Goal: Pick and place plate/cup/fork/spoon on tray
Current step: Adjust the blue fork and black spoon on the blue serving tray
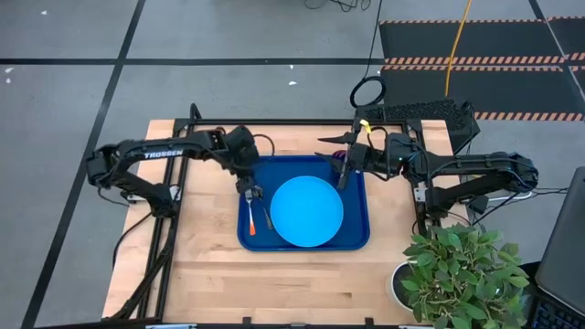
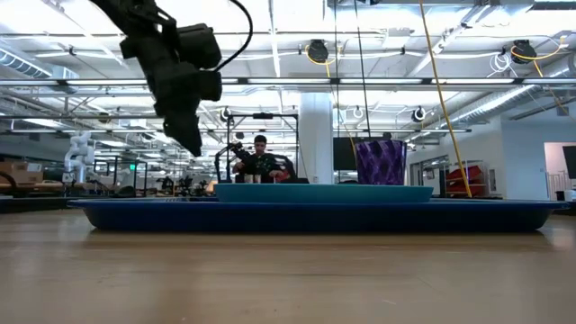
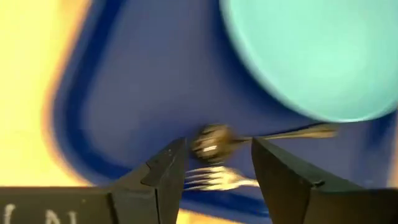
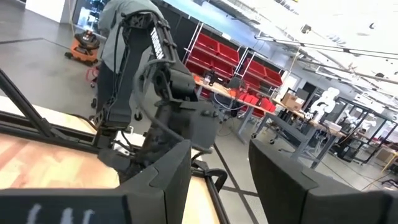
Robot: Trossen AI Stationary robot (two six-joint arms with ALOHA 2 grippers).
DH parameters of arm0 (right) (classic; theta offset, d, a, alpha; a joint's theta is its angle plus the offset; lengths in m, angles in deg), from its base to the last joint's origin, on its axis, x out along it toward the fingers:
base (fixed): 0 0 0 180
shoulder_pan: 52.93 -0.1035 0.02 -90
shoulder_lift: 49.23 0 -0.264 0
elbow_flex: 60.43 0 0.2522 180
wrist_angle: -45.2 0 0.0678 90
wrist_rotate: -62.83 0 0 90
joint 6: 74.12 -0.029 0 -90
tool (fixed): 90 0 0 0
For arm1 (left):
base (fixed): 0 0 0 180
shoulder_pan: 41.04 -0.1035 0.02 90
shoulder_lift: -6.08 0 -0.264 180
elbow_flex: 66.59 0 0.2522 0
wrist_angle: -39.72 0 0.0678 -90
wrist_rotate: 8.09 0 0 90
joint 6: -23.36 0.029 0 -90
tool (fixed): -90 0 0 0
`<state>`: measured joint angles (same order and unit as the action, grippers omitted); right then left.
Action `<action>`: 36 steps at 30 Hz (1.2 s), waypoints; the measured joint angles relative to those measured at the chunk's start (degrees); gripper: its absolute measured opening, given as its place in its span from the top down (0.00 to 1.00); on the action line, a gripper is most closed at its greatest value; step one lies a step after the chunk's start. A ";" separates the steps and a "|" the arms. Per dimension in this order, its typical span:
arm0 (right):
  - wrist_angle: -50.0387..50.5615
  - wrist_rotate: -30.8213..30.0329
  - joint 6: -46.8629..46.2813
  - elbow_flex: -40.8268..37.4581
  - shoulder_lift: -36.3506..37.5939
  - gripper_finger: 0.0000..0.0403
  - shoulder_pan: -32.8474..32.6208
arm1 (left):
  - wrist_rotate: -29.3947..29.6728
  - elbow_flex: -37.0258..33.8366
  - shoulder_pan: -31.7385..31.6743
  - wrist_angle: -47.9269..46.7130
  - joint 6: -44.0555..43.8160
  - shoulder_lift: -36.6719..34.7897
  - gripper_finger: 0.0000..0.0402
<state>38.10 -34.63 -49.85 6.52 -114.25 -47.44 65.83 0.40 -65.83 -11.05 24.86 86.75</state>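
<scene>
I was at the last step of the job: setting the spoon (image 3: 249,138) down inside the tray (image 1: 355,239). My left claw (image 1: 253,192) hung just over the strip of tray floor beside the plate (image 1: 306,211), on the side away from the cup (image 1: 342,165). Its two fingers (image 3: 163,180) stood parted with a clear gap between them, and they gripped nothing. The spoon lay below that gap, its rounded bowl between my fingertips and its slim handle running off toward the plate's rim. In the wrist view the handle's far end seemed to reach the plate's edge, though I could not tell whether it touched. The fork (image 1: 251,219) lay close alongside, its tines just beside the spoon's bowl. From above, both utensils had their long axes running roughly along the tray's short side, heads toward my claw and handles pointing away from it, the fork's orange end farthest.

The plate sat in the middle of the tray and the cup stood at the tray's far corner, under my right claw (image 4: 217,180), whose fingers were parted around nothing.

By my judgement all four things were on the tray. The next move called for lifting my left claw straight up, clear of the spoon and fork, without nudging either.
</scene>
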 joint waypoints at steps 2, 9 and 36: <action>0.05 -0.01 0.04 0.00 0.00 0.61 0.00 | -5.72 0.29 -1.61 -0.62 -0.22 1.00 0.53; 0.09 -0.02 -0.43 0.00 0.00 0.61 0.00 | -10.31 0.59 -7.31 -5.47 5.00 7.40 0.59; 1.90 -0.02 -1.09 0.00 0.00 0.61 0.02 | -12.52 4.55 -7.29 -6.34 11.32 16.86 0.66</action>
<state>40.00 -34.65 -50.94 6.52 -114.25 -47.42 53.31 4.95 -73.12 -17.39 36.18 103.61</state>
